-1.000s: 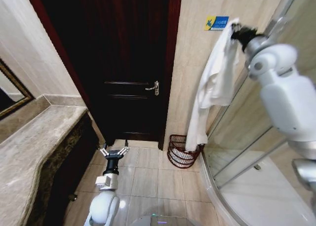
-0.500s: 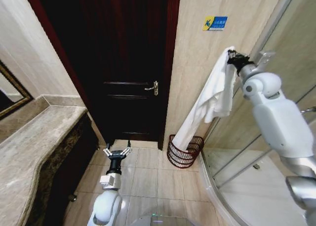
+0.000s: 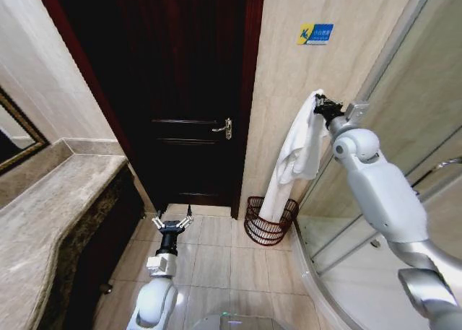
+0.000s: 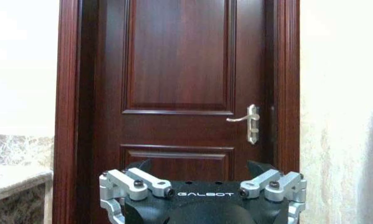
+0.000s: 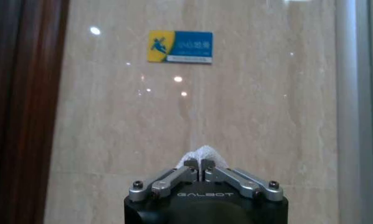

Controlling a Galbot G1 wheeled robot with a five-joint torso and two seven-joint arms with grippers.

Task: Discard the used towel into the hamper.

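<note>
Right hand (image 3: 318, 103): raised at the far right wall, fingers pressed together on a top fold of the towel (image 3: 292, 157). The right wrist view confirms this, with a small white tuft (image 5: 202, 152) poking out between the closed fingers.

Towel: hangs limp from the pinch in long folds, lower end reaching into or just over the hamper (image 3: 269, 221), which stands on the floor tiles by the wall, right of the door (image 3: 184, 92). Cannot tell whether the tip touches the rim.

Handling, judged: light, soft, no stiffness; will swing and drape. A pinch at the top edge suits it, since the tail leads downward.

Left hand (image 3: 172, 222): well above the floor, about door-handle height, fingers spread, holding nothing, facing the door.

Views: head view gives the towel's full length and the hamper; right wrist view gives only the grip detail and a blue wall sign (image 5: 180, 46); left wrist view gives the door handle (image 4: 250, 122).
</note>
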